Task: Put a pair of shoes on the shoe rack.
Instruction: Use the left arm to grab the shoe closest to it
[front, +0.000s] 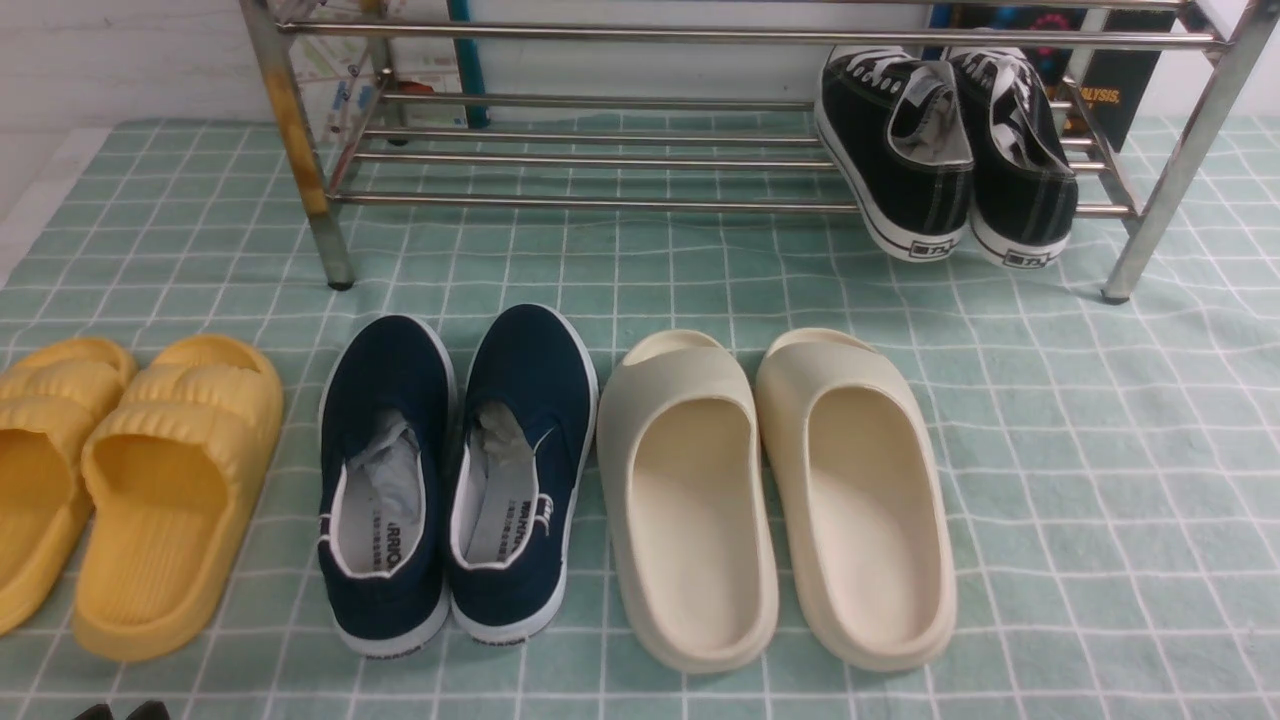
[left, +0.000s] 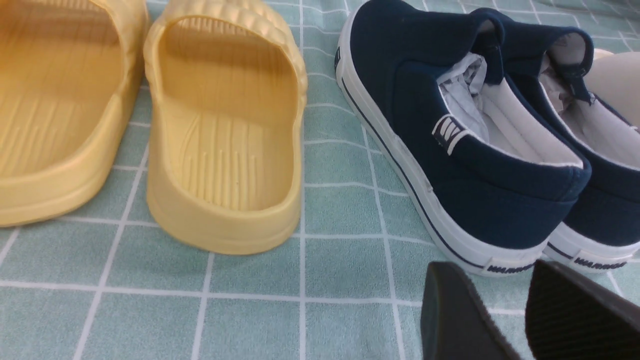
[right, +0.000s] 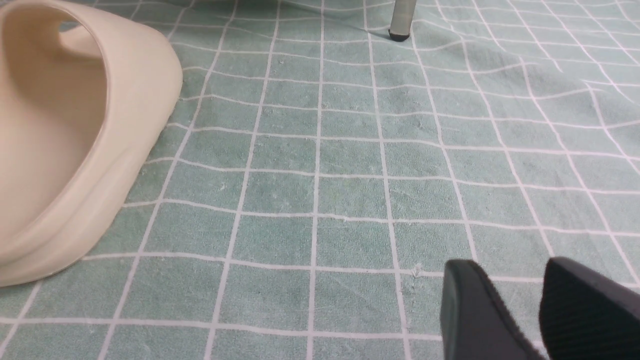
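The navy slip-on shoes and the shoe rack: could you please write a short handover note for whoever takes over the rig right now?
Left gripper: open, empty, just behind the heels of the navy slip-on shoes.
Right gripper: open, empty, by bare checked cloth beside the cream slides.
Shoes: side by side on the cloth in front of the shoe rack, between the yellow slides and the cream slides.
Rack: black sneakers sit at the right end of its lower shelf.
Done: nothing yet.
Left: grasp both navy shoes and set them on the rack.
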